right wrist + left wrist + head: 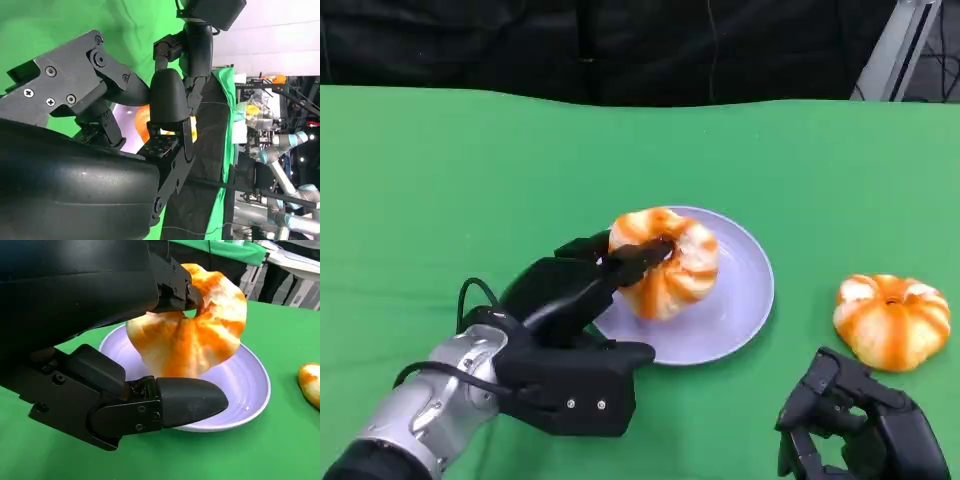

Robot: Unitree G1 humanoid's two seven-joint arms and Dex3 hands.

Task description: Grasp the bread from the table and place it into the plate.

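The left hand (582, 300) is reached out over the near-left edge of the plate (740, 320), and its fingers are spread wide at the bread (665, 262): one black fingertip is hooked into the dimple at the bread's top, as seen in the left wrist view, while a thicker finger (187, 401) is stretched out below the bread, along the plate's near rim. The bread (192, 337) is tilted over the plate's (250, 400) left half; whether its lower edge touches the plate cannot be told. The bread is round and puffy, lobed like a pumpkin, glossy, pale cream streaked with orange. The plate is round, shallow, smooth and pale lilac, and is set on a flat green cloth (450, 180).

The right hand (860, 430) is seen low at the near right, held above the cloth, with its fingers curled inward and nothing in them. A second bun (892, 320) of the same lobed shape and colouring lies on the cloth to the right of the plate, well apart from it and just beyond the right hand, untouched. Hard, matte black shells are worn by both hands, and the left forearm (430, 400) is of brushed silver metal
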